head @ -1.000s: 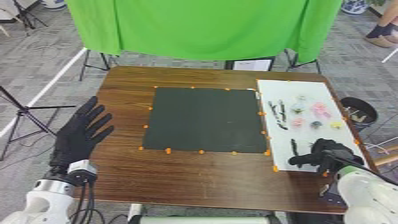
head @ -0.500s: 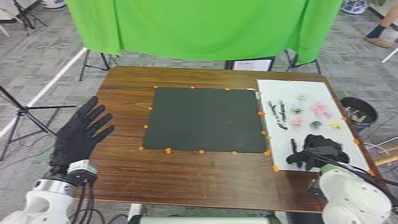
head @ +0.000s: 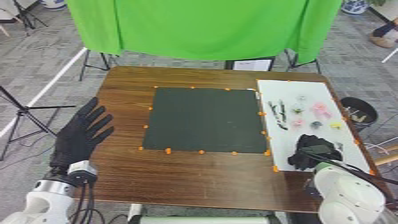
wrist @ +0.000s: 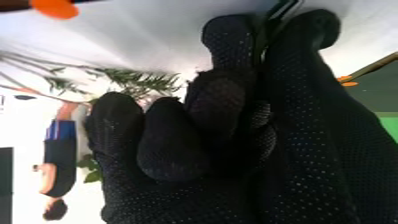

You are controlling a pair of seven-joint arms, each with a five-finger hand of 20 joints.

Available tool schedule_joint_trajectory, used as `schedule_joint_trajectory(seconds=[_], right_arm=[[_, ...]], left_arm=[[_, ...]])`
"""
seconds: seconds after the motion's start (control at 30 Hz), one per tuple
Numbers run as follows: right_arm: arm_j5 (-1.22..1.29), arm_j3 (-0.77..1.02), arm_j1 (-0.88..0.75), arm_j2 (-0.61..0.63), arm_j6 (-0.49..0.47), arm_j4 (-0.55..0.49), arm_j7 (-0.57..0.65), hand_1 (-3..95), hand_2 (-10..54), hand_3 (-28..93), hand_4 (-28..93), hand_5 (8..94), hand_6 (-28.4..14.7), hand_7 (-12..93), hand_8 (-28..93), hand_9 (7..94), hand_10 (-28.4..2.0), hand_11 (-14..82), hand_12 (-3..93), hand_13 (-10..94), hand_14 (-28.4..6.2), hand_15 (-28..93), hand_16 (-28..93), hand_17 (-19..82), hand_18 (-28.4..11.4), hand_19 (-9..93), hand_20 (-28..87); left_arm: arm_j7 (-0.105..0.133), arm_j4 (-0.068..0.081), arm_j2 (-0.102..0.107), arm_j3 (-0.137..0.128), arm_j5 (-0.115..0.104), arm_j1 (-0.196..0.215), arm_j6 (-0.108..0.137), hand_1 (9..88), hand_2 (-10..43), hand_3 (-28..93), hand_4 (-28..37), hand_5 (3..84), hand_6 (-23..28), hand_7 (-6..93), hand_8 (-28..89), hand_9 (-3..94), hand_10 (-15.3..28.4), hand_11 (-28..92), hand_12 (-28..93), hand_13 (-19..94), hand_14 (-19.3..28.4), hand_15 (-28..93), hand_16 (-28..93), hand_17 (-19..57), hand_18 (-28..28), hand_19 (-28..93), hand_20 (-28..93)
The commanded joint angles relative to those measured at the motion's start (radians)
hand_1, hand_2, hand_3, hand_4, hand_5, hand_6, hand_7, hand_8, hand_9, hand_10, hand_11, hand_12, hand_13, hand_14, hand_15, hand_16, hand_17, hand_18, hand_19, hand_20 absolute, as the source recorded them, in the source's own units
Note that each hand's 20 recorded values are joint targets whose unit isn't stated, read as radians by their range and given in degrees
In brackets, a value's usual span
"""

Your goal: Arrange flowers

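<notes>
My right hand is over the near part of the white sheet. In the right wrist view, the right hand has a finger and the thumb closed around a thin dark stem. Two dark stems lie on the sheet beside a pink flower, a smaller pink one, a yellow one and several pale blooms. Green sprigs appear beyond the fingers in the wrist view. My left hand hangs over the table's left edge, fingers straight and empty.
A dark square mat with orange markers around it lies mid-table, left of the sheet. A black bin stands beyond the table's right edge. Green cloth hangs behind the table.
My right hand has shifted left over the near part of the sheet, and the dark stem that lay beside it no longer shows separately. My left hand has stayed in place.
</notes>
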Motion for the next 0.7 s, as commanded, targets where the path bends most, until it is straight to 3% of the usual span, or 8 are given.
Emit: schedule_joint_trajectory(seconds=[0.03, 0.33, 0.7], right_arm=[[0.018, -0.008, -0.082, -0.006, 0.098, 0.06, -0.065, 42.9, -9.5, 88, -25, 72.7, 1.2, 48, 24, 81.3, -7.9, 55.6, 57.1, 75, -7.3, 84, 45, 46, -20.2, 93, 68], [0.109, 0.04, -0.091, -0.001, 0.288, 0.018, -0.123, 37.1, -9.5, 90, -14, 67.6, 0.1, 60, 27, 80.5, -8.0, 64.9, 54.2, 76, -7.3, 88, 43, 48, -20.3, 93, 72], [0.165, 0.043, -0.013, 0.014, 0.347, -0.007, -0.136, 33.8, -9.5, 93, -11, 68.1, -2.1, 59, 32, 80.7, -8.9, 68.3, 54.7, 77, -8.4, 89, 43, 48, -20.6, 93, 75]], left_arm=[[-0.01, -0.002, -0.008, -0.005, -0.005, 0.009, -0.004, 25.1, -7.5, 69, -28.3, 22.2, 2.7, 18.5, -11, 18.8, 9.5, 13, 20, 13, 13.3, 20, 5, -11.2, 19.9, 32, 9], [-0.005, -0.006, -0.01, -0.007, -0.005, 0.017, 0.0, 25.2, -7.3, 68, -28.3, 22.2, 2.7, 18.5, -11, 18.8, 9.6, 13, 20, 13, 13.4, 20, 5, -11.2, 19.9, 32, 9], [-0.002, -0.012, 0.0, -0.019, -0.007, 0.024, 0.005, 25.3, -7.1, 68, -28.3, 22.3, 2.7, 18.5, -11, 18.9, 9.5, 14, 20, 13, 13.4, 20, 5, -11.4, 19.9, 33, 9]])
